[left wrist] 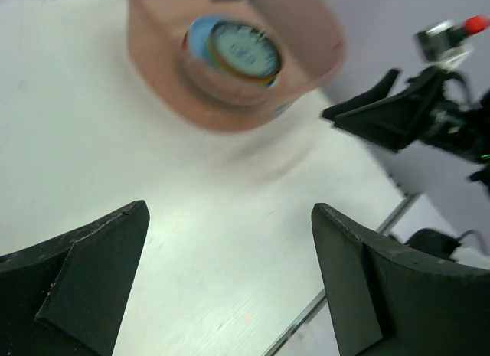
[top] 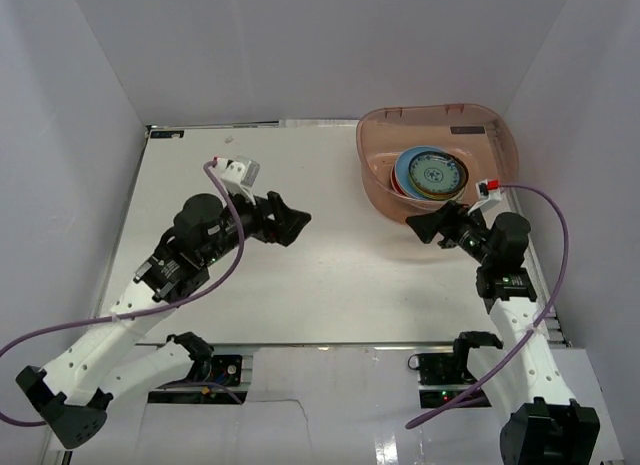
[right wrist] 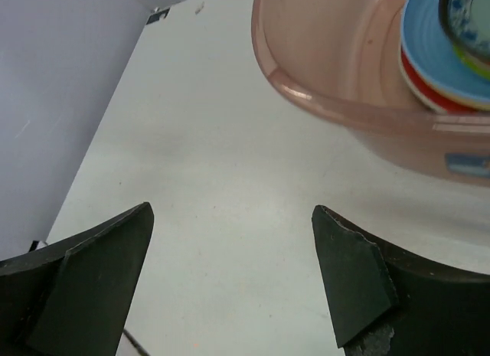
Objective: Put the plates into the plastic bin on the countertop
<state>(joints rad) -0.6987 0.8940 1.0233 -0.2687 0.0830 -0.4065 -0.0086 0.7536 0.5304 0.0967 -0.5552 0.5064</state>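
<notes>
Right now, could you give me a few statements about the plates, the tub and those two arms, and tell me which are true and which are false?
1. The plates are stacked inside the plastic bin. True.
2. The left tool holds a plate. False: it is open and empty, over the countertop.
3. The bin stands at the far right corner of the countertop. True.
4. The right tool reaches into the bin. False: it is open and empty, outside the bin's near wall.
5. The top plate is plain red. False: it is pale with a bluish pattern; a red one lies lower in the stack.
</notes>
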